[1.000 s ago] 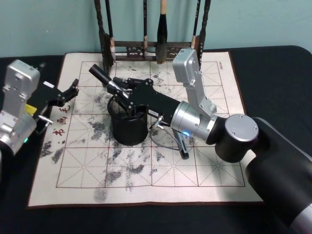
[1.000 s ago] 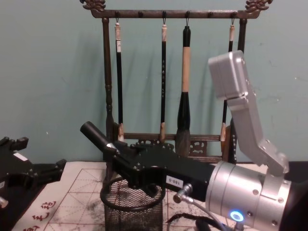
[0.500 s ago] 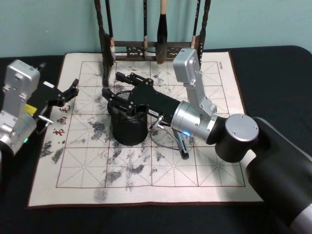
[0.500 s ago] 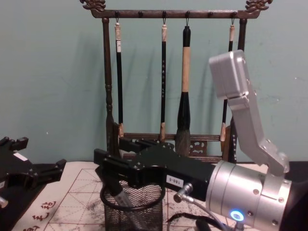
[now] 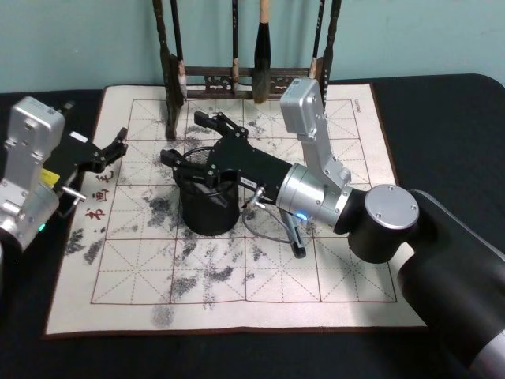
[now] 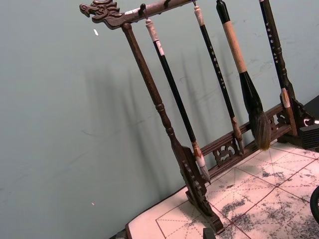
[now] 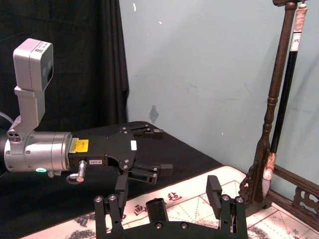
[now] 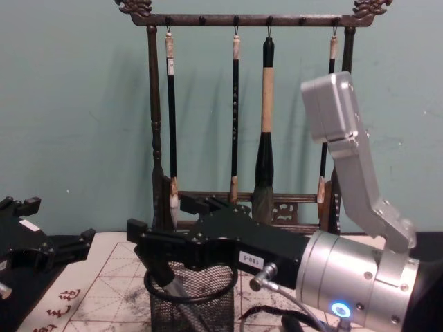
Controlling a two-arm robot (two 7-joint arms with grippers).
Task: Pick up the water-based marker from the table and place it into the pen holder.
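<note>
while left gripper (image 5: 118,145) idles agape — right gripper (image 5: 183,136), spread wide, reaches level over pen holder (image 5: 207,215).

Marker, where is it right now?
In the chest view the marker leans inside the pen holder on the mat, under the open right gripper. The left gripper sits by the mat's left edge.

Small white tag (image 8: 250,258) on black body of the right hand (image 8: 156,214): approx. "180-5", 3rd digit unsure. Similar white strip (image 7: 94,162) on the left hand (image 7: 163,150) body, approx. "187-4", w/ yellow sticker (image 7: 79,145) just beside it, print too small to read. Red brush characters (image 5: 96,203) on the mat (image 5: 316,276) covering the surface (image 5: 442,118), left side, can't make them out; tiny corner print (image 5: 360,105) illegible too.
</note>
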